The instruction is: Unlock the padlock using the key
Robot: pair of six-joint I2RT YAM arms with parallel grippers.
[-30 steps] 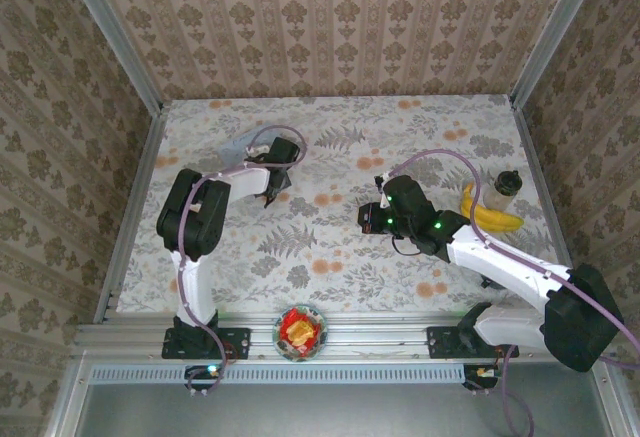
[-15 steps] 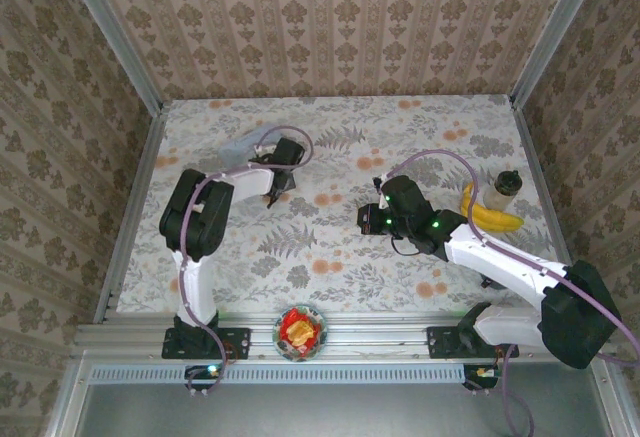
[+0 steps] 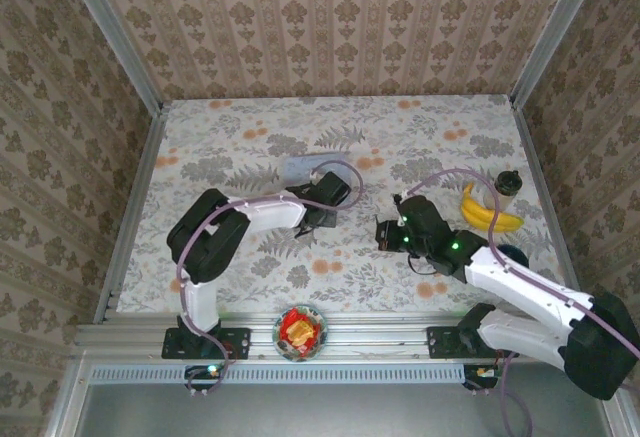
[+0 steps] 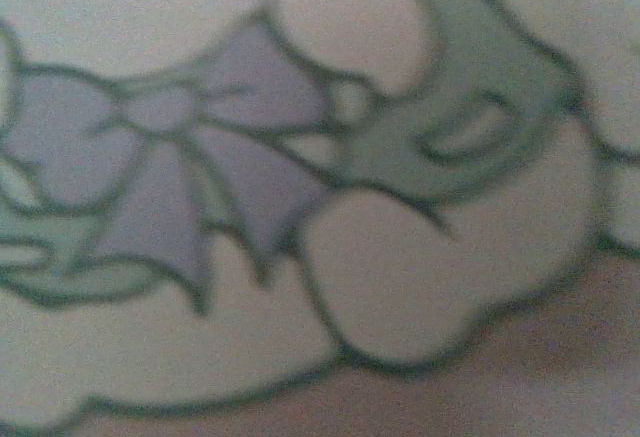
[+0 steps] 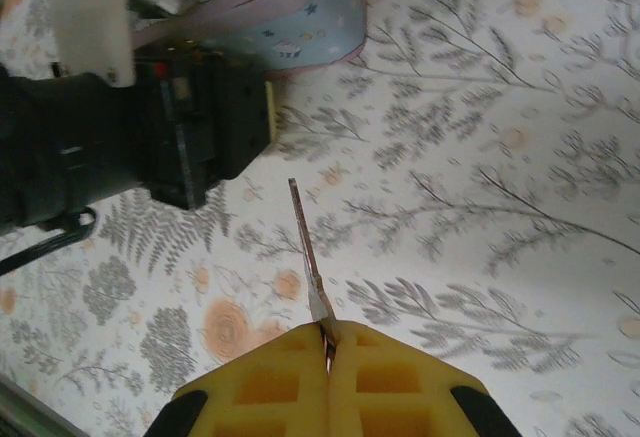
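Pinching the key (image 5: 308, 247) by its head between pressed-together yellow fingers, the right gripper (image 5: 328, 342) aimed the thin blade toward 12 o'clock above the flowered table (image 3: 420, 127). The black left gripper (image 3: 315, 215) sat at its 10 o'clock, just apart from the key's tip.

Whether the left gripper's fingers were spread or clamped could not be told. Its wrist camera looked from very close at a blurred cartoon bow printed on the pale blue tin (image 3: 300, 169). Which dark shape beside that tin was the padlock could not be told.

The step in hand appeared to be bringing the key to the lock. Doing it well likely called for the left arm to steady the lock with its keyway facing the blade. The right arm would then need a slow, straight approach along the key's own axis, since so slight a sliver could twist in the pads if it struck off-centre.

The tin lay at 11 o'clock of the left gripper, and what it held could not be seen. A bowl (image 3: 300, 347) at the table's 6 o'clock edge held something red and orange. A dark-capped bottle (image 3: 508, 185) stood at 3 o'clock beside a banana (image 3: 490, 219), its contents unclear.
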